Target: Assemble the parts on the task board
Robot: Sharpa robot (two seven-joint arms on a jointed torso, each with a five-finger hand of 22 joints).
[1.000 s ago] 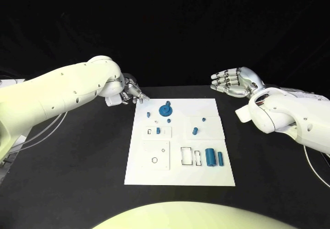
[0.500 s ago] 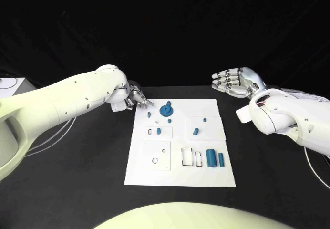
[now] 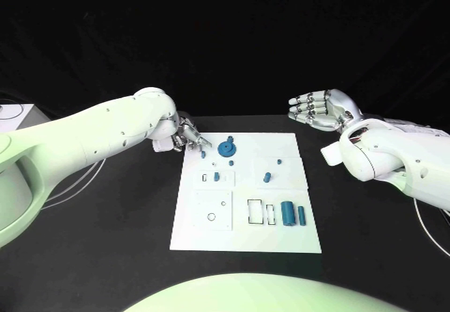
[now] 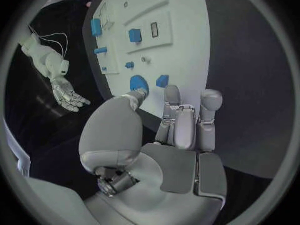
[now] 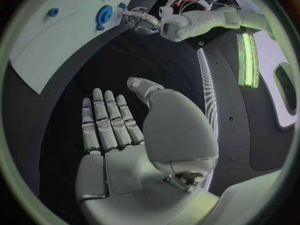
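— White task board [image 3: 246,240] lies in the middle of the frame on the black surface [image 3: 103,247], long side running up and down. Where are the blue parts?

— A round blue disc [image 3: 226,150] sits near the board's upper left, with a small blue piece [image 3: 203,155] just left of it at the board's edge. Two short blue pegs [image 3: 267,177] lie around the middle, and two blue cylinders [image 3: 288,214] lie side by side at the lower right, next to rectangular cut-outs.

— And the left hand [image 3: 186,136]?

— Upper left of the frame, at the board's top left corner, fingers curled downward close to the small blue piece. In the left wrist view the fingers [image 4: 185,122] are bent in together and the piece [image 4: 162,81] lies just beyond their tips, apart from them; nothing is in the hand [image 4: 169,135].

— The right hand [image 3: 320,110]?

— Upper right of the frame, well off the board, raised above the surface, palm showing. The right wrist view has its fingers [image 5: 105,120] straight and spread a little, thumb out, holding nothing
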